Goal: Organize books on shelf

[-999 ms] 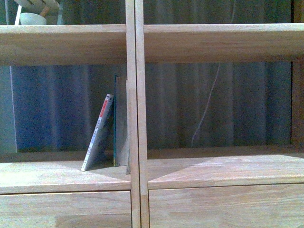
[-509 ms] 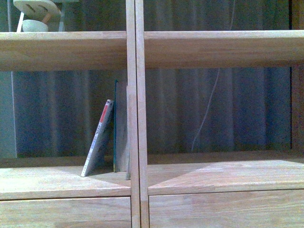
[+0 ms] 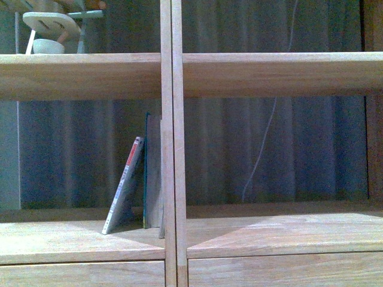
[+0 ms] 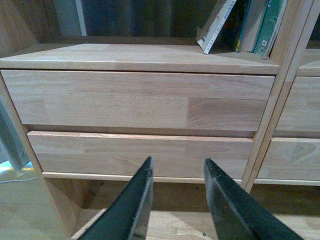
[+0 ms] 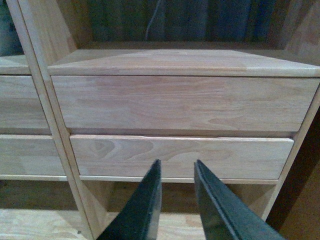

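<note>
The shelf fills the view from the robot's body, a light-wood unit split by a central upright, and both arms sit low in front of its drawers, out of that view. In the left column's open bay the pale book with the red-marked spine leans at a slant, its foot out on the board and its top resting toward the teal-spined book, which stands nearly upright close against the upright with what looks like more thin covers behind it. The left wrist view shows the same cluster from below, the leaning book's bottom corner close to the front edge of the board. The left gripper hangs before the lower left drawer front with its jaws a moderate way apart and nothing between them; the right gripper faces the lower right drawer front, its jaws a little closer together and likewise empty. A small pale ornament stands on the shelf board above. To my eye the risk is that slanted book: it is thin and soft, held up only by its lean, so a finger arriving from the side could skid its foot forward and drop it flat or off the edge. Both grippers must also rise past the drawer fronts and the board's lip, and clipping either could jolt the books over.
</note>
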Controlling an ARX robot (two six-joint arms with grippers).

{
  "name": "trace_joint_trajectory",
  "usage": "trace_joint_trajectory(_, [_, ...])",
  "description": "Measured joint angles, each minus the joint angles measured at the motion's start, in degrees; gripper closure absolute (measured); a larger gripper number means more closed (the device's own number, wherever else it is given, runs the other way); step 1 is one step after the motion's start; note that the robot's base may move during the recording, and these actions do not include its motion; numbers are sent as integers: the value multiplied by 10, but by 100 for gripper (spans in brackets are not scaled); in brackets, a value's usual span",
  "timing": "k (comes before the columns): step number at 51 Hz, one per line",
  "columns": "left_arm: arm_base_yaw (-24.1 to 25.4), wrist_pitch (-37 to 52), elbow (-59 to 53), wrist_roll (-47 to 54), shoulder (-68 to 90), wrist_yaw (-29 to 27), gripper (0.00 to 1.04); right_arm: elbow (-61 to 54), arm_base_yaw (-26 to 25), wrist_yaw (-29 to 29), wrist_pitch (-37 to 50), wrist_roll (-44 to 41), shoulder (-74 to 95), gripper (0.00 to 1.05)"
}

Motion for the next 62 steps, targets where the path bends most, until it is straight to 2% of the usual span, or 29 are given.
trace_joint_trajectory(7, [0, 0, 0, 0, 0, 0, 34, 0, 0, 0, 0, 0, 0, 38])
trace_joint_trajectory(13, [0, 0, 0, 0, 0, 0, 15, 0, 0, 0, 0, 0, 0, 19])
trace_joint_trajectory(17, [0, 0, 0, 0, 0, 0, 6, 0, 0, 0, 0, 0, 0, 7])
trace_joint_trajectory(62, [0, 0, 0, 0, 0, 0, 7, 0, 0, 0, 0, 0, 0, 7])
